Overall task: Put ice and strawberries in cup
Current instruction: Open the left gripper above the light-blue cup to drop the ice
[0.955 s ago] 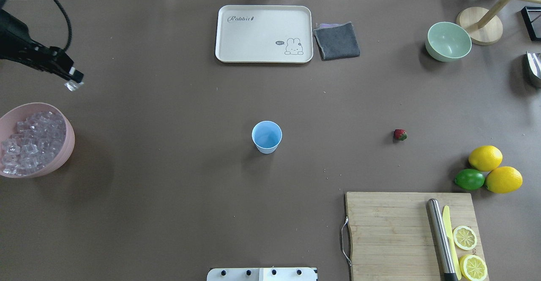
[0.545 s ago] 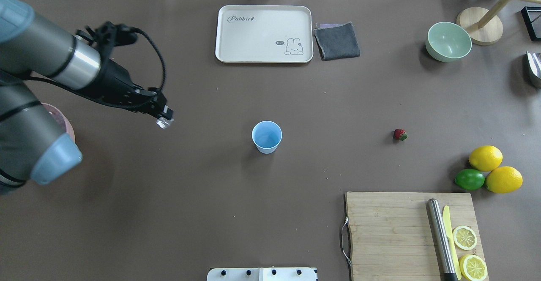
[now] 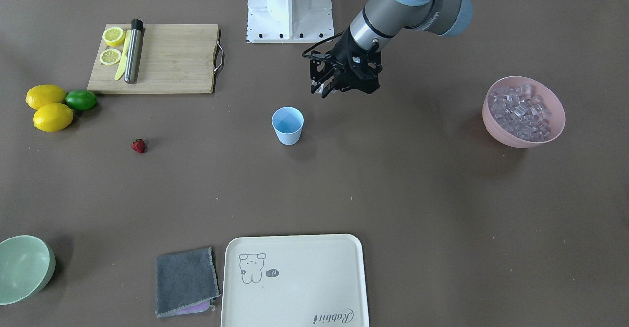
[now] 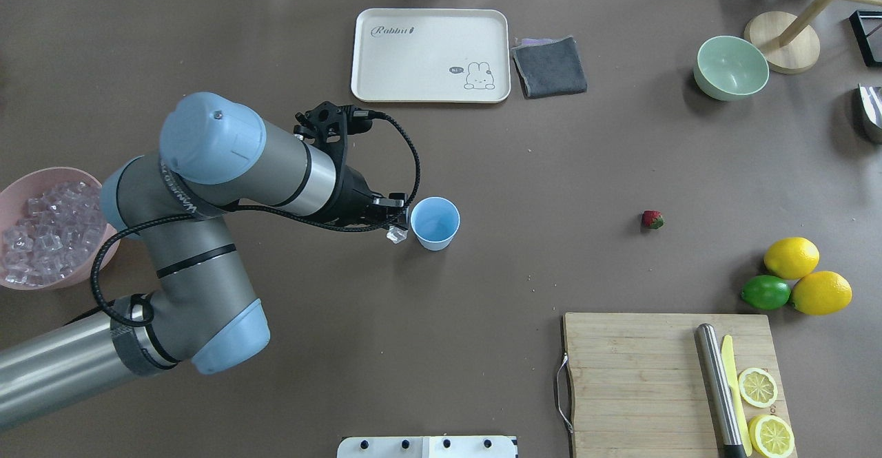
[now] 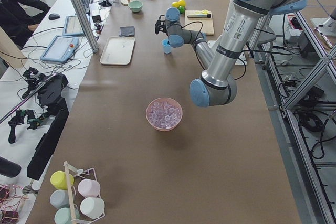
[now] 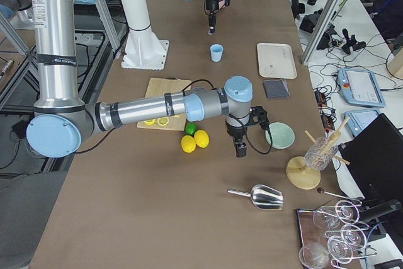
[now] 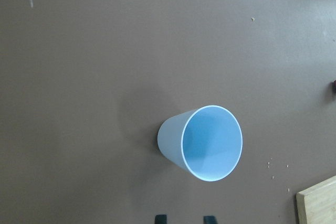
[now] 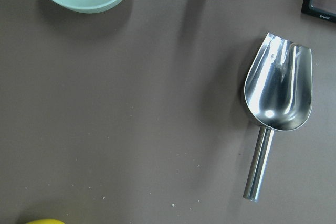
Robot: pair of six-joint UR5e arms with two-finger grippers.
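The light-blue cup (image 4: 435, 222) stands upright near the table's middle; it also shows in the front view (image 3: 288, 125) and in the left wrist view (image 7: 207, 142), where its inside looks empty. My left gripper (image 4: 396, 231) is shut on one clear ice cube (image 4: 394, 235) and hovers just left of the cup's rim. More ice (image 4: 41, 237) fills the pink bowl (image 4: 34, 175) at the left edge. The red strawberry (image 4: 652, 220) lies on the table, right of the cup. My right gripper (image 6: 240, 150) shows only in the exterior right view, by the lemons; I cannot tell if it is open.
A cream tray (image 4: 431, 55) and a grey cloth (image 4: 550, 67) lie at the back. A pale green bowl (image 4: 730, 67) is back right. Two lemons (image 4: 791, 257) and a lime (image 4: 765, 293) sit beside the cutting board (image 4: 634, 375). A metal scoop (image 8: 275, 103) lies below the right wrist.
My left arm has swung right from beside the pink bowl to the cup's left side, carrying the ice cube. The cup and strawberry have not moved.
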